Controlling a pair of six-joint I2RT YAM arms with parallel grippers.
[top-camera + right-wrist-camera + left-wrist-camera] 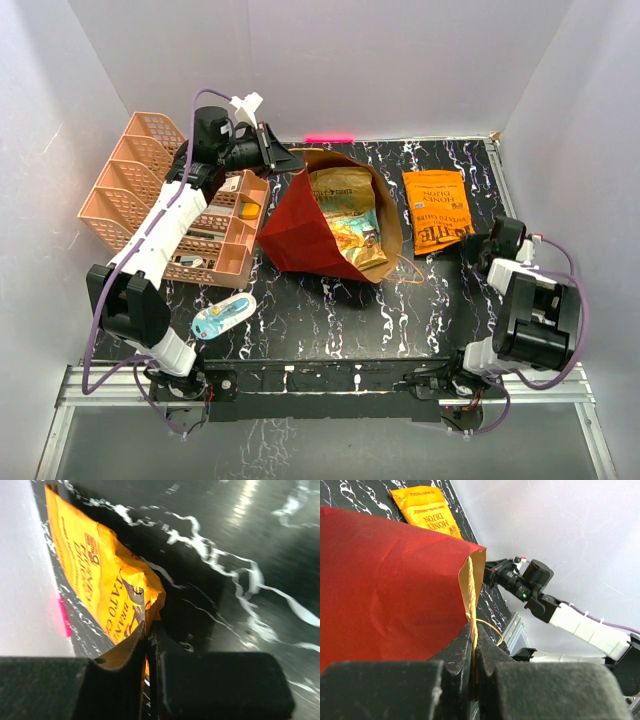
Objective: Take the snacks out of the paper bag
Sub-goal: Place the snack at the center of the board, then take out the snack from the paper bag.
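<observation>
Red outside and brown kraft within, the paper bag (300,225) lies on its side at the middle of the tabletop. Its mouth gapes toward the right edge. The left gripper (285,158) meets the bag at the far-left part of its rim. In the left wrist view the jaws are shut on the twine handle, at that rim edge, so this arm is judged to be the one steadying the bag.

Two snacks show in the mouth: a gold packet (342,192) on the far side and a teal-and-gold packet (362,238) nearer the front edge. Both are well inside the rim.

An orange chip bag (436,208) lies flat outside, toward the far-right corner, its long axis running from far edge to near edge. The right gripper (478,243) sits at the packet's near-right corner, jaws closed on that corner.

The relation that governs the coming move: the mouth and its remaining packets lie to the left of the right gripper, between the two arms. The right arm faces the opening and seems better placed to reach in.

Pink basket (150,190) and blue-white blister pack (222,316) lie along the left side, apart from the bag.
</observation>
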